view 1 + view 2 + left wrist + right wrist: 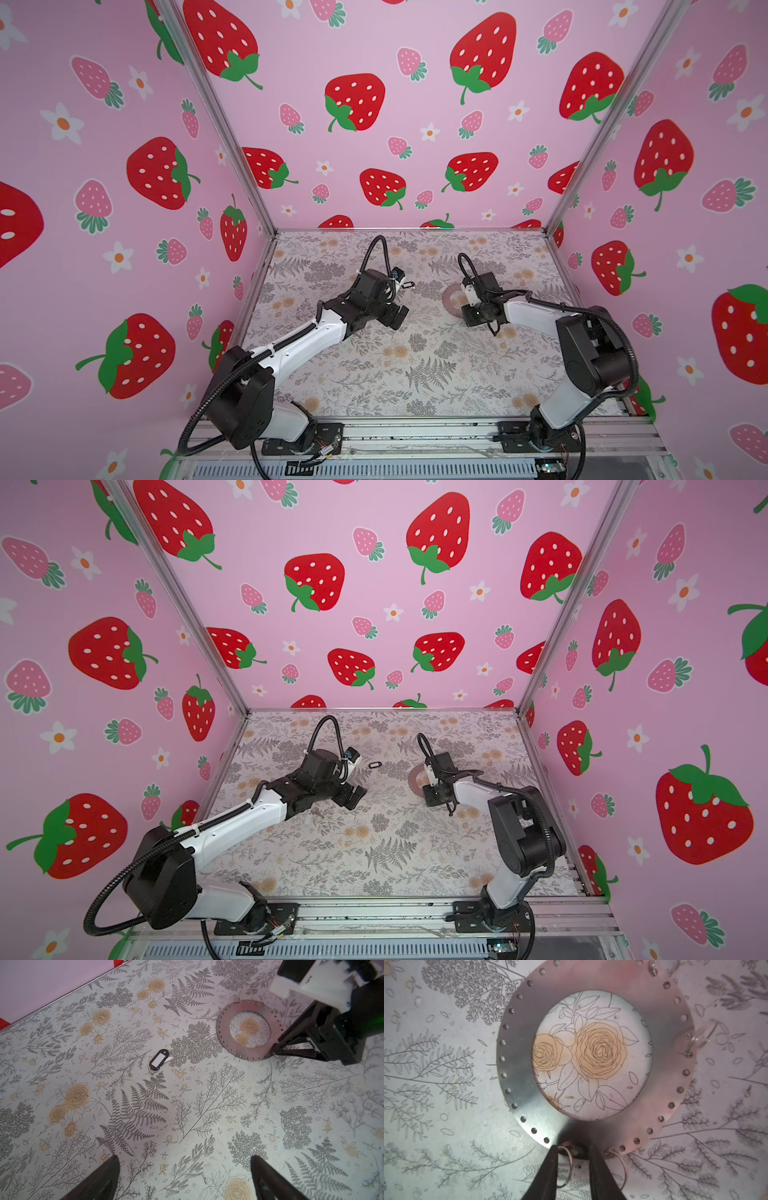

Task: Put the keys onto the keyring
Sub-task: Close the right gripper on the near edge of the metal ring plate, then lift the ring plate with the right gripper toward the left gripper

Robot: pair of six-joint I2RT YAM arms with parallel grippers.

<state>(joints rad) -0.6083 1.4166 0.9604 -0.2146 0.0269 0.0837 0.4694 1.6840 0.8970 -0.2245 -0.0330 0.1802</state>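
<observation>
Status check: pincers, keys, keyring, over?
Left pincer wide open above the table. Right pincer narrowly open, straddling a wire loop at the keyring rim. Tagged key flat on the table, off the ring. Nothing else lying between them.

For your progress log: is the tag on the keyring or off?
Off: the tag lies on the table, well apart from the keyring.

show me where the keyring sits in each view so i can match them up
Top view: keyring right of centre, a crescent half hidden by the right gripper.
Top view: same crescent, right of centre.
Left wrist: whole ring, upper right.
Right wrist: fills the middle.
Shared landmark: the right gripper, with its tips at the ring's rim.
</observation>
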